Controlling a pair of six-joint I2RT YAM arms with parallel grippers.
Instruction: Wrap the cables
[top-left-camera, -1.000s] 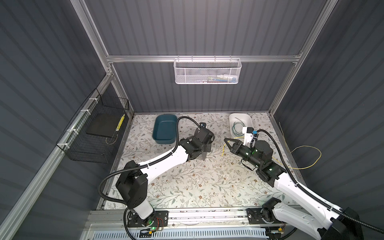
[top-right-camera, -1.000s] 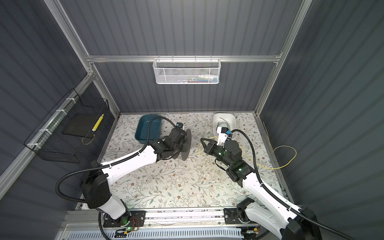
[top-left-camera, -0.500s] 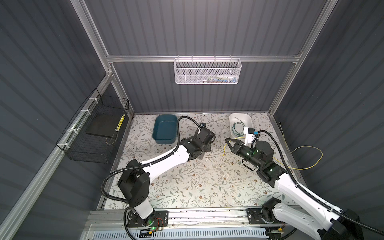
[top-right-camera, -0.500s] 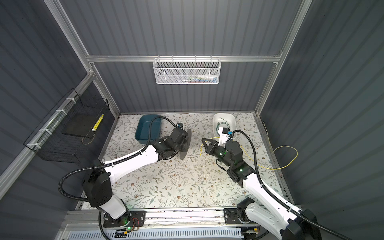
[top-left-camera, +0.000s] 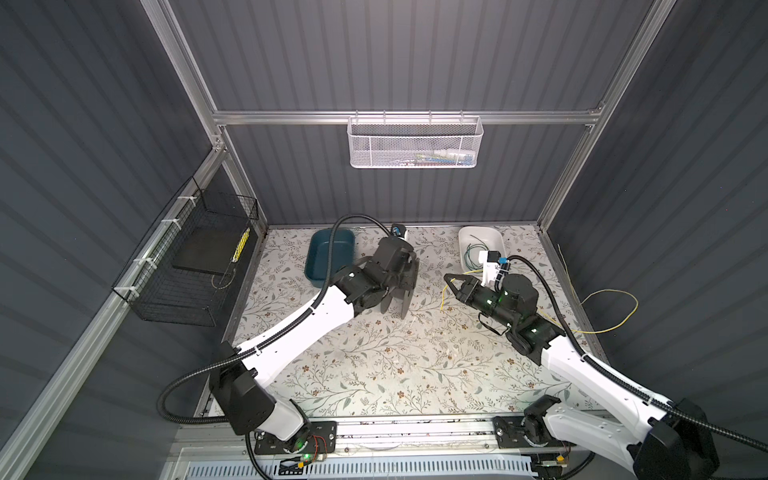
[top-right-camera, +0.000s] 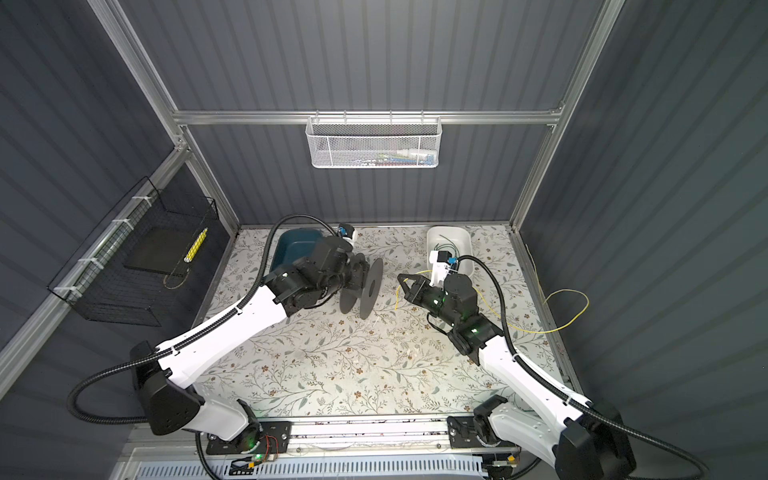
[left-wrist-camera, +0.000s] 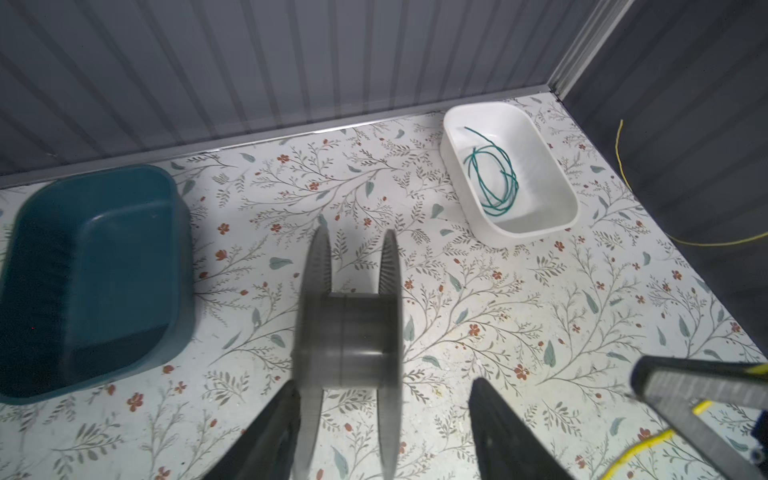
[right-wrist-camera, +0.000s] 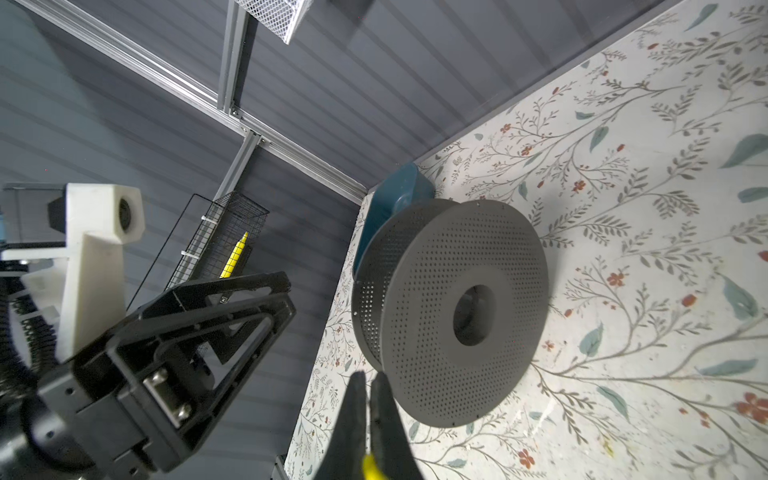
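Green cable (left-wrist-camera: 493, 179) coils in white tub (left-wrist-camera: 536, 233) (plainest from left wrist).

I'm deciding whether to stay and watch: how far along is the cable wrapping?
Done: nothing wound yet; the spool stands bare on the table. In hand: the right gripper is shut on the yellow cable beside the spool; the left gripper is open clear of the spool. Left: winding the yellow cable, then the green cable coiled in the white bin.

Cable (left-wrist-camera: 515, 185) in tub (left-wrist-camera: 482, 228) right of spool (top-right-camera: 370, 289)
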